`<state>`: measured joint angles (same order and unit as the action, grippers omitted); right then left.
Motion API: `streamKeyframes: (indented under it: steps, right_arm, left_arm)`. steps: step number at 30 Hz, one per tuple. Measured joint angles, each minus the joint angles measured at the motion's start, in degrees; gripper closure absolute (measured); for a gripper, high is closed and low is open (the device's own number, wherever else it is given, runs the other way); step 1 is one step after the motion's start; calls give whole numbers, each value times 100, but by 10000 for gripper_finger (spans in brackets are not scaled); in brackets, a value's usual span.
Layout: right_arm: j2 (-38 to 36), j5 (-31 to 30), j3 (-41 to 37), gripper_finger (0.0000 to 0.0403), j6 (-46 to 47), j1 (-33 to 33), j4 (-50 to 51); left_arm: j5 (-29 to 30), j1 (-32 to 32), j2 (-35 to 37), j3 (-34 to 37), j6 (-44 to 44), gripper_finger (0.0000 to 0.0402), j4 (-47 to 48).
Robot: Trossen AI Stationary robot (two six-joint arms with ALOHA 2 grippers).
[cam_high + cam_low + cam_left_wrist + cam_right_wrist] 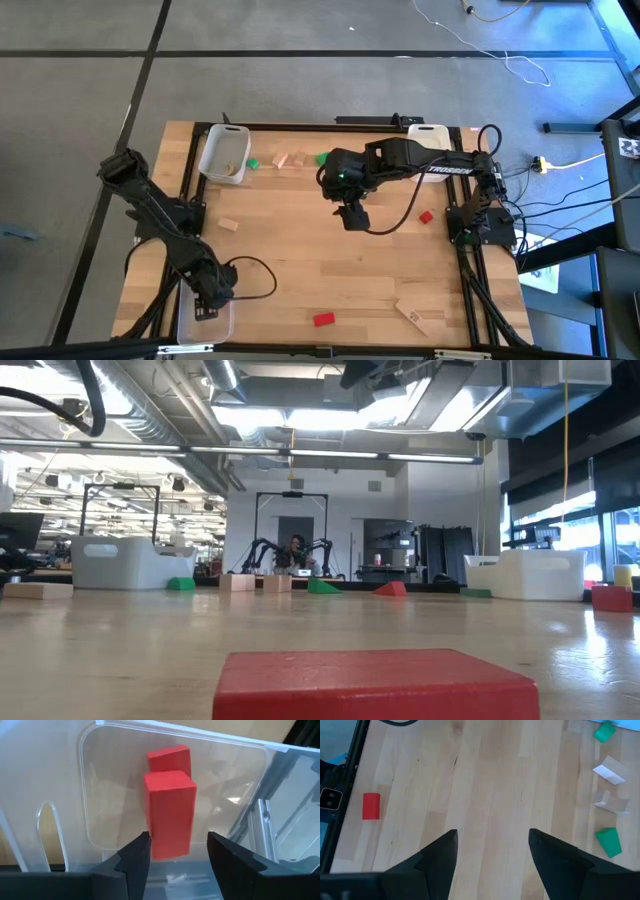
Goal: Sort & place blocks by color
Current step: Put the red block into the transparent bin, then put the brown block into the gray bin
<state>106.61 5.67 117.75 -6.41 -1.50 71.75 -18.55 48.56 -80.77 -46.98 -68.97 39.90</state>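
My left gripper (pixel 179 855) hangs open over the clear bin (pixel 188 322) at the table's near left corner. In the bin lie two red blocks: a long one (pixel 170 812) whose near end is between my fingers, and a shorter one (pixel 169 759) beyond it. My right gripper (pixel 350 215) waits open above the table's middle, with nothing between its fingers (pixel 492 855). Loose blocks lie flat on the table: red ones (pixel 323 319) (pixel 426 216), green ones (pixel 253 163) (pixel 322 158) and pale wooden ones (pixel 229 225) (pixel 412 317) (pixel 290 159). My left gripper comes from above, slanting down, with its fingers on either side of the long red block's near end (pixel 170 847). One fingertip (pixel 142 847) stands right at the block's side; I cannot tell whether it touches. A clear gap shows at the other fingertip (pixel 215 847).
A white bin (pixel 225 153) stands at the far left and another at the far right. Free wood lies between the arms. In the low view a red block (pixel 375 685) fills the foreground, and a person (pixel 295 550) sits far back in the room.
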Motion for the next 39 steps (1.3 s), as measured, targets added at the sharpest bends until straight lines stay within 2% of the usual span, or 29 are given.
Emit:
streamKeyframes:
  steps: [5,9,12,15,20,26,28,32,37,39]
  right_arm:
    - [0,-2,0,159,19,0,86]
    - [0,-2,0,159,21,0,108]
    - [0,-49,0,159,34,2,107]
    - [0,-418,0,159,150,10,81]
    - [4,-770,0,159,148,164,-74]
    - [228,-767,0,159,142,440,-563]
    - [342,-767,0,159,144,543,-668]
    - [629,-767,0,159,127,715,-812]
    - [815,-754,0,159,158,894,-1039]
    - [831,-755,0,159,202,921,-1160]
  left_arm:
    - [74,-9,211,0,-132,212,9]
    - [604,-99,664,0,-317,211,127]
    - [906,-231,1159,0,-491,211,514]
    - [971,-509,1658,0,-756,210,1096]
    - [1921,-944,2552,0,-818,210,1881]
    - [3278,-1478,3386,0,-379,210,1970]
    - [3519,-1694,3604,0,-93,210,2007]
    - [3711,-2191,3805,0,404,210,2298]
    - [3181,-2691,3808,0,1487,210,3110]
    - [3162,-2758,3744,0,2000,210,3417]
